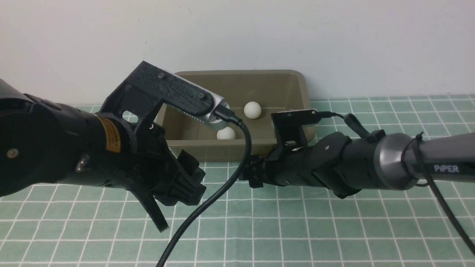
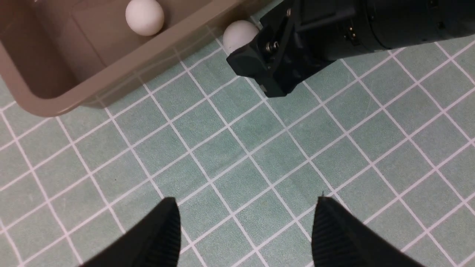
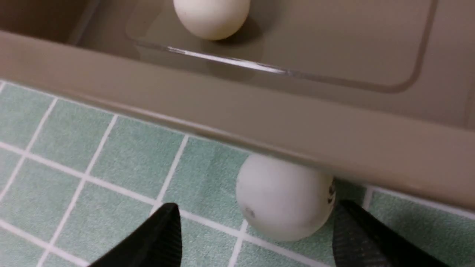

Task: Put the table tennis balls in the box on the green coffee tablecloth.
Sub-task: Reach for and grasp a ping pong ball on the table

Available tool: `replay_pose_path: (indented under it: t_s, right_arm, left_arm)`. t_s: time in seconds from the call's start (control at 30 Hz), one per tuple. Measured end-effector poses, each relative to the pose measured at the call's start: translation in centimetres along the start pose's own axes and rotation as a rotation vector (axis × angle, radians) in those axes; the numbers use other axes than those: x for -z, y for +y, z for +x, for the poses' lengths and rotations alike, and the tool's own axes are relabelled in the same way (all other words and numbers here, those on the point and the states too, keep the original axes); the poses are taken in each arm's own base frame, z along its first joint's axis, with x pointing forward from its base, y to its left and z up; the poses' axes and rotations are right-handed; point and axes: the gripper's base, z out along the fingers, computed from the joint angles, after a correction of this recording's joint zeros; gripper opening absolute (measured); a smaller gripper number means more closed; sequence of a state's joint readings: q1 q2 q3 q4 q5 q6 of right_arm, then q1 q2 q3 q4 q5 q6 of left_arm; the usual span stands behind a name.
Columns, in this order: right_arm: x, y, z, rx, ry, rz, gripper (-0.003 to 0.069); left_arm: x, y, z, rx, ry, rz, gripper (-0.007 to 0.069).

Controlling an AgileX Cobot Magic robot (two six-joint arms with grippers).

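Left end effector [image 1: 178,202] fills the front view's near left, its jaws spread wide and holding nothing, above the green tablecloth [image 1: 297,230]. Behind it the olive box [image 1: 237,150] stands at the cloth's far edge with two table tennis balls [image 1: 252,110] inside. Right end effector [image 1: 252,174] points at the box's front side.

From the left wrist, a third ball [image 2: 237,35] lies on the cloth outside the box, just beside it.

From the right wrist, that ball sits tucked under the flared rim, between the right jaws — wide apart, not closed on it.
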State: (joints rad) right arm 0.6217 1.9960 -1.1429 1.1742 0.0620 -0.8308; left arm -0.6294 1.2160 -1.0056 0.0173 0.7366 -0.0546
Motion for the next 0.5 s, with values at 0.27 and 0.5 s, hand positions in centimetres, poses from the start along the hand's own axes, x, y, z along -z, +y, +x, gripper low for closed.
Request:
replay_pose_path:
  t_s: [0.27, 0.5]
  right_arm:
    - [-1.5, -0.2, 0.5, 0.005, 0.014, 0.018, 0.0492]
    - [-2.0, -0.2, 0.2, -0.003, -0.001, 0.027, 0.0492]
  left_arm:
    - [0.0, 0.0, 0.0, -0.001, 0.000, -0.001, 0.0426]
    - [0.0, 0.0, 0.0, -0.001, 0.000, -0.001, 0.0426]
